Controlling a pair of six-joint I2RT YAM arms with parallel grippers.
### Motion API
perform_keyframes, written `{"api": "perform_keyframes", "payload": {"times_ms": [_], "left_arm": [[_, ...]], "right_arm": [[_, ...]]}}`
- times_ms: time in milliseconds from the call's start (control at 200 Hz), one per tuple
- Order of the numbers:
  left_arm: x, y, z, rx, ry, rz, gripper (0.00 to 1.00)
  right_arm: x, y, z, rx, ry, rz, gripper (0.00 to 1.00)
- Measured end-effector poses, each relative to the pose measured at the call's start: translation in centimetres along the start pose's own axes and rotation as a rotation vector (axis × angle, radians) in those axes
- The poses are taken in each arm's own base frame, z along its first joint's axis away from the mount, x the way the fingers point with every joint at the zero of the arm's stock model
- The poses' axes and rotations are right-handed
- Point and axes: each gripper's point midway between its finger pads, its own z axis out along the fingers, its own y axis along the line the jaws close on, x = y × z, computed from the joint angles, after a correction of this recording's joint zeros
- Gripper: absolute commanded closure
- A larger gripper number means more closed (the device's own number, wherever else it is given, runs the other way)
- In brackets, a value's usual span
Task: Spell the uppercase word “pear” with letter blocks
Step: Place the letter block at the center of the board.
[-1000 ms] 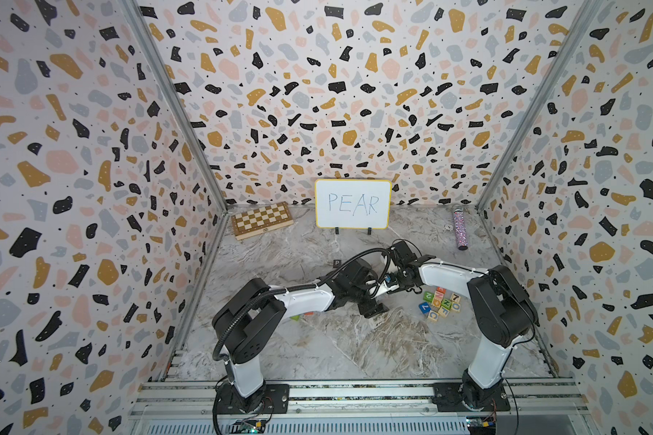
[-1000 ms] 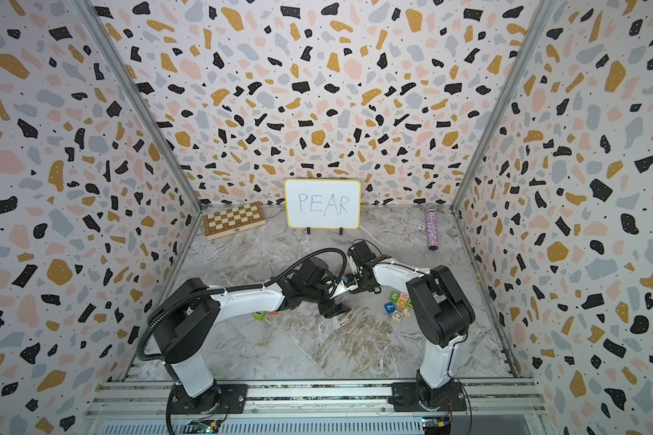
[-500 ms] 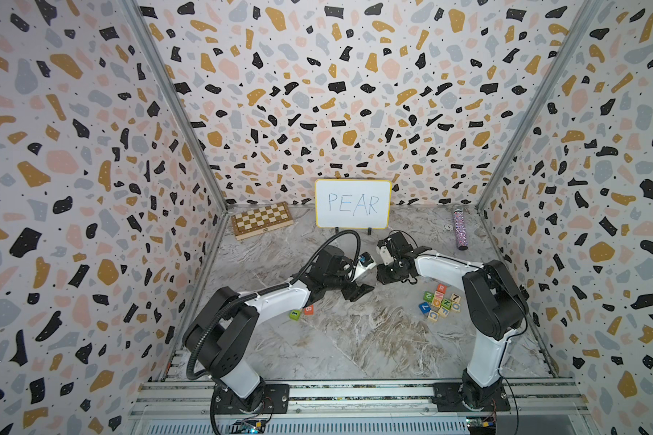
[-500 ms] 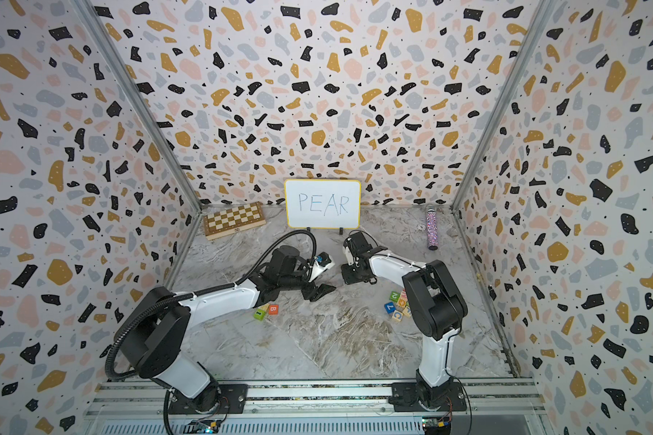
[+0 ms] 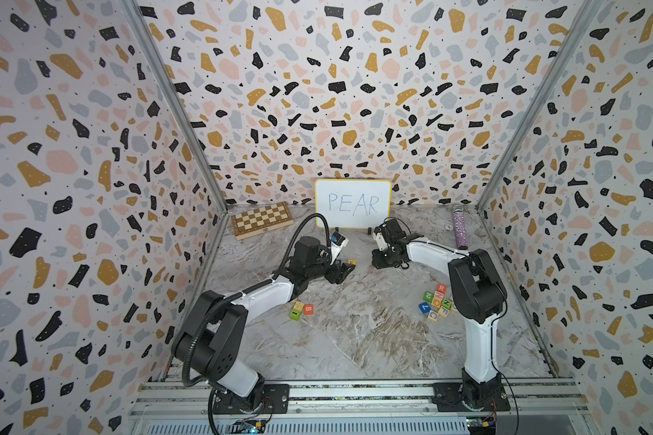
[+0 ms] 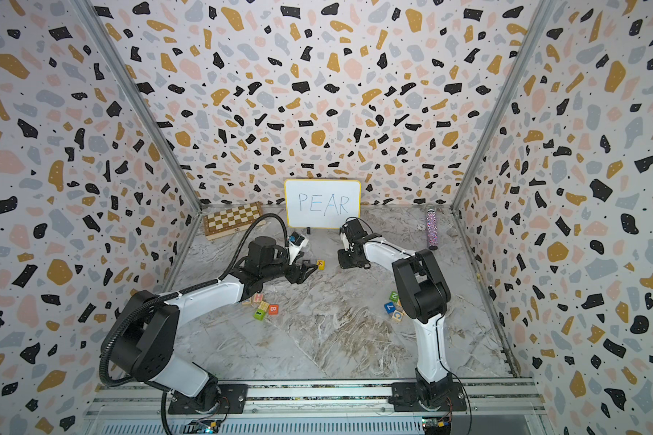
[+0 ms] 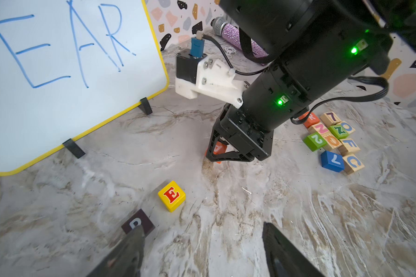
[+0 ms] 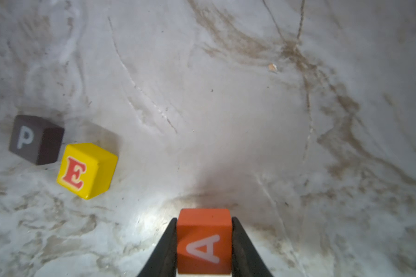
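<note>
The orange-red A block (image 8: 204, 242), white letter facing up, sits clamped between the two fingers of the right gripper (image 8: 204, 219). Whether it touches the surface cannot be told. The yellow E block (image 8: 87, 170), with its red letter up, rests flat off to one side of that gripper, near it but apart. The black P block (image 8: 35, 140), white letter up, lies just beside the E, farther from the right gripper, and its edge shows at one fingertip of the open left gripper (image 7: 202, 227). The orange-red R block (image 5: 441, 288), white letter up, lies well apart from both grippers.
</note>
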Motion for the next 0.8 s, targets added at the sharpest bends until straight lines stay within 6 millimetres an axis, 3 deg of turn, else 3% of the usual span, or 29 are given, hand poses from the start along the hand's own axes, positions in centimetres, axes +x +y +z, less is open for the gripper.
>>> {"api": "perform_keyframes", "payload": {"times_ms": [255, 801], "left_arm": [[1.1, 0.7, 0.6, -0.031, 0.03, -0.093, 0.23], [1.8, 1.9, 0.1, -0.11, 0.057, -0.111, 0.23]], "right_arm": [[-2.3, 1.0, 1.7, 0.009, -0.019, -0.029, 0.66], [0.0, 3.2, 1.4, -0.011, 0.018, -0.031, 0.6]]}}
